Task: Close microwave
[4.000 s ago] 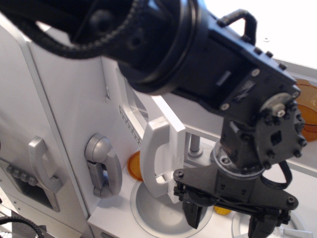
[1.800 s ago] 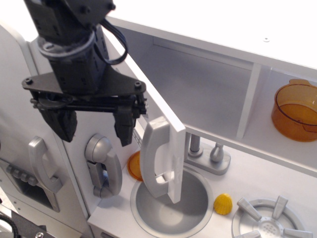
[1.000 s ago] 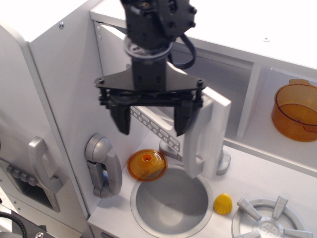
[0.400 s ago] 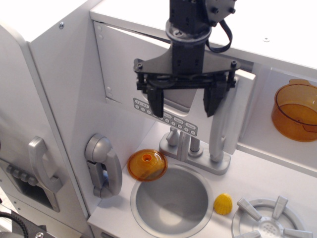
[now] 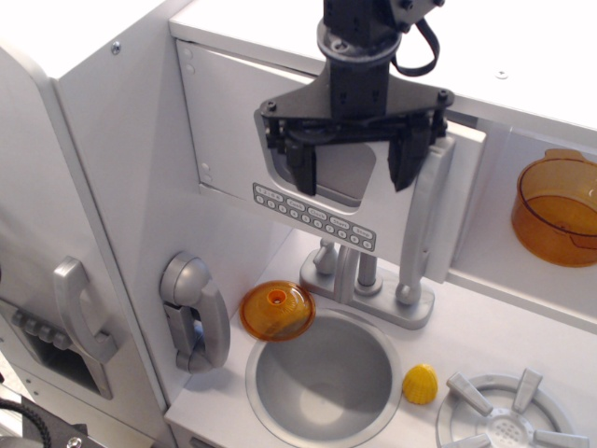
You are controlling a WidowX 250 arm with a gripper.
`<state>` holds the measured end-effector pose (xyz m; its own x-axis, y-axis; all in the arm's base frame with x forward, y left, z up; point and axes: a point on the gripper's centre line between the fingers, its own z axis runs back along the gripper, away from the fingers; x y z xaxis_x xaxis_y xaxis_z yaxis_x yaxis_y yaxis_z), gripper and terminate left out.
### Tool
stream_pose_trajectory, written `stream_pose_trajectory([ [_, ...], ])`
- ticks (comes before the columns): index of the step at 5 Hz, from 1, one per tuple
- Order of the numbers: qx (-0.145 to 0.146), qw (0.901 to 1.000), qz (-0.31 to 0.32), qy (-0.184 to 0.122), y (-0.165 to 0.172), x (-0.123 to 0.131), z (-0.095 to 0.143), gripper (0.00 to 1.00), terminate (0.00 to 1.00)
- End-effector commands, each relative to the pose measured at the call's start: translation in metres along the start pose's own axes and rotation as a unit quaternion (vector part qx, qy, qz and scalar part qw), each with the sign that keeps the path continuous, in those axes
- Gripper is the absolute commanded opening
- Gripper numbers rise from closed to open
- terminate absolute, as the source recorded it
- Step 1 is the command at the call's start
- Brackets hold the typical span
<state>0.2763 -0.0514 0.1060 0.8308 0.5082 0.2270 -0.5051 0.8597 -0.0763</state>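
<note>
- microwave (image 5: 233,140): white door, silver bar handle (image 5: 422,224), grey buttons (image 5: 312,215)
- tool (image 5: 354,163): black
- pot (image 5: 555,219): translucent orange
- lid (image 5: 277,310): orange
- sink (image 5: 322,378): grey
- counter (image 5: 522,341): white

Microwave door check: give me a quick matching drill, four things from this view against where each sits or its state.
Things:
1. microwave door
2. pincer
3. orange pot
4. orange lid

States or places:
A. lying flat on the counter left of the sink
B. open, fingers spread in front of the door window
C. in the doorless cubby on the right
D. swung nearly flush with the cabinet front

Pairs: 1-D, 2-B, 3-C, 4-A
</note>
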Motion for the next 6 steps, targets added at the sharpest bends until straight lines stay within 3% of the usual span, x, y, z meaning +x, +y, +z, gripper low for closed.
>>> stream_pose_trajectory([
  [1,-0.021,0.9992,0.014,-0.03,-0.009,0.019,0.015,1.0,0.0],
  [3,-0.022,0.9983,0.011,-0.053,-0.002,0.014,0.013,1.0,0.0],
  [5,-0.002,0.9975,-0.067,0.023,0.039,-0.044,0.015,1.0,0.0],
  [6,-0.005,0.9956,-0.086,0.036,0.06,-0.057,0.014,1.0,0.0],
])
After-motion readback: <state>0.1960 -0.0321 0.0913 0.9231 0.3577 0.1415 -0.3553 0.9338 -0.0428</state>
